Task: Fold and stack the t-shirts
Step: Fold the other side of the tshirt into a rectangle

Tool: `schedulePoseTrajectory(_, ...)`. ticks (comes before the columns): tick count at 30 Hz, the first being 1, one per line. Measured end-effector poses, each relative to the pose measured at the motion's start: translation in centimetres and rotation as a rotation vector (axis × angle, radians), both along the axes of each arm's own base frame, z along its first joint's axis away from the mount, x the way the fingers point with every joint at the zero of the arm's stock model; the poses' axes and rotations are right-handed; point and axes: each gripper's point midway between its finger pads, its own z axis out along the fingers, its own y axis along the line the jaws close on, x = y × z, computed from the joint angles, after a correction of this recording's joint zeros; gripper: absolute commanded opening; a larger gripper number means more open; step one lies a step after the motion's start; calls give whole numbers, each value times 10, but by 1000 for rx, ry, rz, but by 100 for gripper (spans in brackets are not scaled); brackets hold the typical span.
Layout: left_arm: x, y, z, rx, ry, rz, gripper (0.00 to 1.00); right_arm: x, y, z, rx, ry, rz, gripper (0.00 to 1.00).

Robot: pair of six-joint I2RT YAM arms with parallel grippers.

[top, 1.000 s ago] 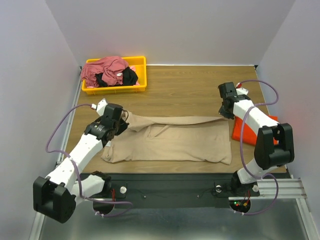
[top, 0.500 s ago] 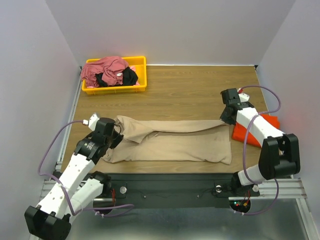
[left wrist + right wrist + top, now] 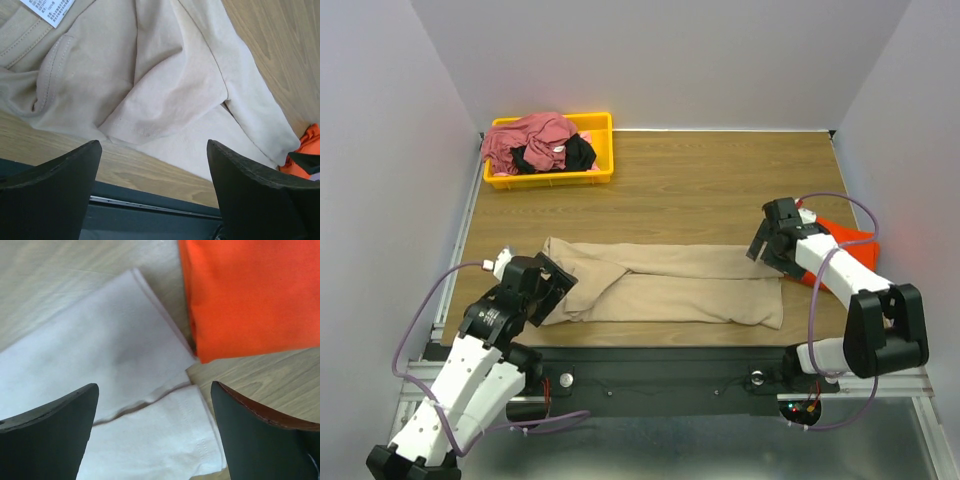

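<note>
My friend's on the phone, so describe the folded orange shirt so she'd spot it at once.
Start at the wooden table and go to its right edge. The orange t-shirt lies there, beside the end of the tan t-shirt. It alone is bright and folded; the tan one lies stretched long, the other t-shirts heaped in the yellow bin.

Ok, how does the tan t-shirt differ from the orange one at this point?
The tan t-shirt lies stretched in a long band across the near side of the table; the orange t-shirt is a compact folded block at the right edge. The tan one is creased and bunched at its left end, while the orange one looks flat and smooth. Both rest on the table.
</note>
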Motion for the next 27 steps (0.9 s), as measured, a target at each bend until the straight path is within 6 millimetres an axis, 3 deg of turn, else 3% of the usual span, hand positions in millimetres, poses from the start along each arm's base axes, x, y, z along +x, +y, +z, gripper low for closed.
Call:
schedulePoseTrajectory(4, 3, 1, 13, 10, -22, 0, 99, 7, 9, 20, 51, -71, 26, 100)
schedulePoseTrajectory(8, 25, -5, 32, 23, -77, -21, 99, 14, 20, 38, 103, -134, 72, 100)
schedulePoseTrajectory(14, 71, -27, 13, 81, -29, -96, 99, 17, 31, 38, 150, -135, 124, 100)
schedulePoseTrajectory(17, 91, -41, -9, 94, 7, -145, 99, 19, 35, 34, 165, -132, 136, 100)
schedulePoseTrajectory(20, 101, -58, -24, 104, 17, -199, 99, 18, 40, 16, 187, -102, 150, 100)
schedulePoseTrajectory(27, 118, -85, -22, 120, -37, -247, 98, 7, 41, -26, 190, 10, 149, 100)
